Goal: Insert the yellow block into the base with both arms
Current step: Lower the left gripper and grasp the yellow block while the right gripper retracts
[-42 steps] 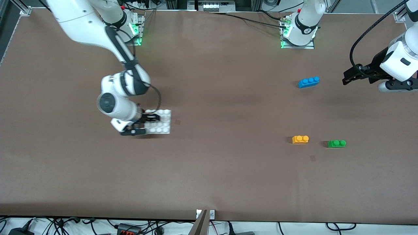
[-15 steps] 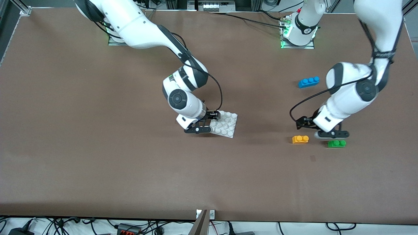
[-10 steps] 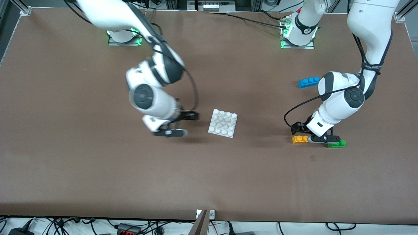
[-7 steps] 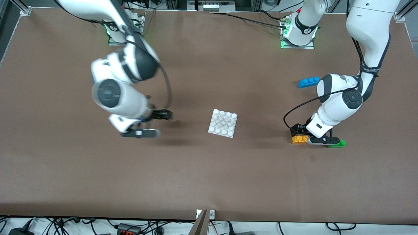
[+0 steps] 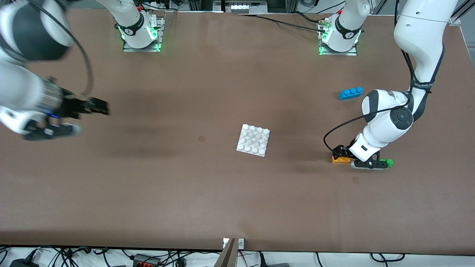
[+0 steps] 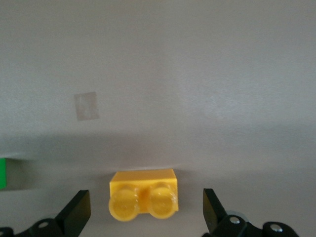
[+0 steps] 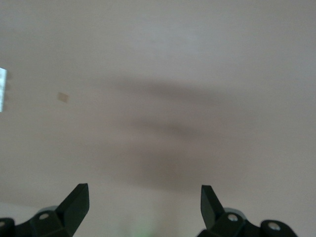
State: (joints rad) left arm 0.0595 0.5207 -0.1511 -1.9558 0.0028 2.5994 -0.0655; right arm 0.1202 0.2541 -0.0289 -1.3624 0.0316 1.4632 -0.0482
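1. Middle left of the front view: the right gripper (image 5: 66,118), jaws wide and empty, is still swinging away from mid-table.
2. Centre: the base (image 5: 253,140) now lies released, ready to receive.
3. Lower right: the left gripper (image 5: 352,157) has dropped, jaws wide around the yellow block (image 5: 339,160), beside the green brick (image 5: 388,162), to grasp it.

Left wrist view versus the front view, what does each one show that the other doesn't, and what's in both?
Only the left wrist view shows the left gripper open, one finger on each side of the yellow block, not touching it. Only the front view shows the base mid-table, the blue brick, and the right gripper up at the right arm's end. Both show the yellow block, a bit of the green brick and the table.
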